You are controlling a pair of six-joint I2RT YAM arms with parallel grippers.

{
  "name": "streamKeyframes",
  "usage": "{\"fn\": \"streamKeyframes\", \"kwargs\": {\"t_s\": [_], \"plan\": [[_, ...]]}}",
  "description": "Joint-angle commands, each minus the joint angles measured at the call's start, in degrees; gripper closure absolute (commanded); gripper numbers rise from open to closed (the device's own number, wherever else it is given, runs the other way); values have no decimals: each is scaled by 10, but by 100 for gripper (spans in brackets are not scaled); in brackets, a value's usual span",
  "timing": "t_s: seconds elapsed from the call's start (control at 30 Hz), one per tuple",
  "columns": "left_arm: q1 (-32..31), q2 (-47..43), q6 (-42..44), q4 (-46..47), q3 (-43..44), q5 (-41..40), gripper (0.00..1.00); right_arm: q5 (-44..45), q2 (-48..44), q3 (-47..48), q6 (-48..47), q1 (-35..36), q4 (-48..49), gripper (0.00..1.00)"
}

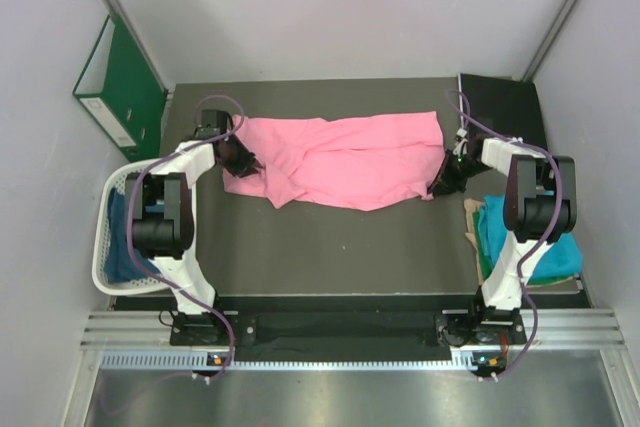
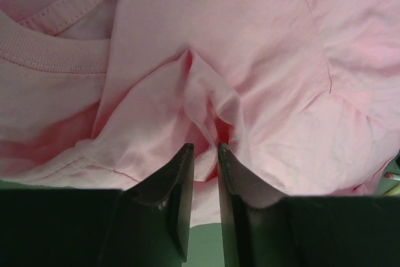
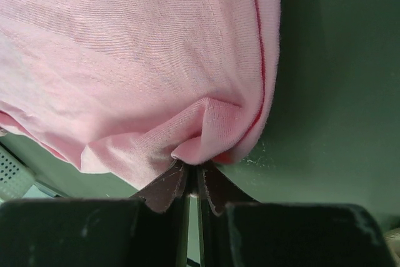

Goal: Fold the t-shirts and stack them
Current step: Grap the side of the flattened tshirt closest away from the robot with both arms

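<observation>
Left gripper (image 1: 245, 160), right gripper (image 1: 446, 181) — on pink t-shirt (image 1: 340, 162)

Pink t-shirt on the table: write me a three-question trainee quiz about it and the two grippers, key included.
1. True or false: the right gripper is open and clear of the pink t-shirt.
2. Where does the teal t-shirt lie? A) on top of the pink t-shirt B) at the right edge of the table C) under the pink t-shirt
3. Fill in: the left gripper has its fingers around a fold of cloth near the pink t-shirt's ribbed ____.
Key: 1 false, it is shut on a pinch of the shirt; 2 B; 3 collar.
</observation>
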Motion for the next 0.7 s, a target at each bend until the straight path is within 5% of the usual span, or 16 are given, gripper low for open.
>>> {"fn": "streamKeyframes", "kwargs": {"t_s": [0.0, 0.23, 0.4, 0.67], "plan": [[-2, -3, 2, 19, -12, 10, 73, 0, 6, 8, 1, -1, 14, 94], [-17, 21, -1, 36, -13, 36, 79, -1, 3, 9, 1, -1, 12, 94], [-30, 29, 0, 30, -5, 36, 100, 1, 0, 8, 1, -1, 12, 94], [-29, -56, 36, -68, 21, -28, 100, 7, -25, 12, -8, -1, -3, 94]]}}
